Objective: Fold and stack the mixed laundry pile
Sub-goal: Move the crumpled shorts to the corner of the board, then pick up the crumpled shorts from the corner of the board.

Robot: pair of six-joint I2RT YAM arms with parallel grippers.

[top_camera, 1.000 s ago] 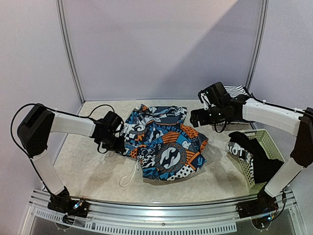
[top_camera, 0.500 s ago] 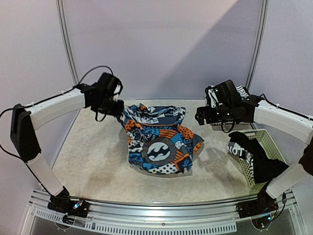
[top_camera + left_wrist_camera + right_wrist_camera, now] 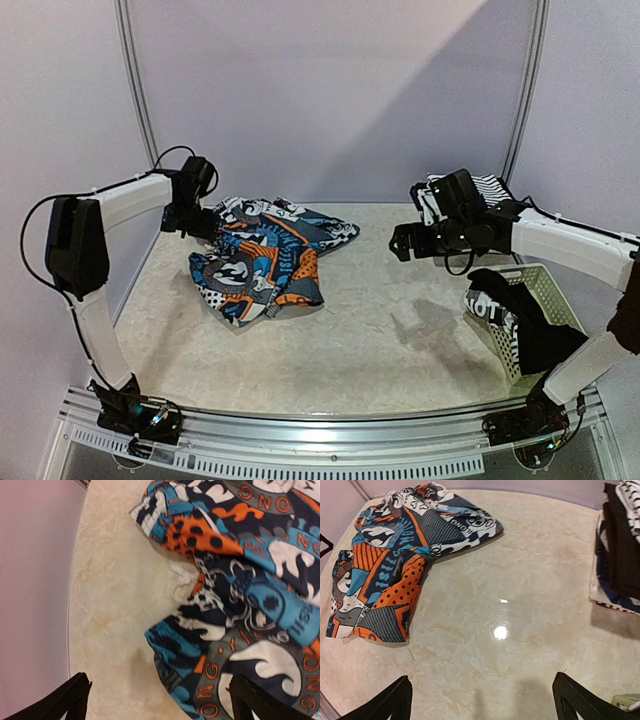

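Since a second ago the printed garment (image 3: 258, 262) has gone from the table's (image 3: 380, 330) middle to its far left, where it lies crumpled under our left gripper (image 3: 160, 680), whose fingers stand wide apart, holding nothing. Our right gripper (image 3: 482, 680) hovers spread and empty. We see the white lattice basket (image 3: 548, 285) at right holding a dark garment (image 3: 520, 320) draped over its rim. Striped cloth (image 3: 490, 185) lies in the far right corner.

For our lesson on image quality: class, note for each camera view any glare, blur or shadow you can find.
Right wrist view: a bright glare spot sits on the glossy table. Left wrist view: the printed garment looks soft and slightly blurred. Top view: the right arm's shadow falls on the table, and a diagonal edge between lighter and darker tone crosses the back wall.
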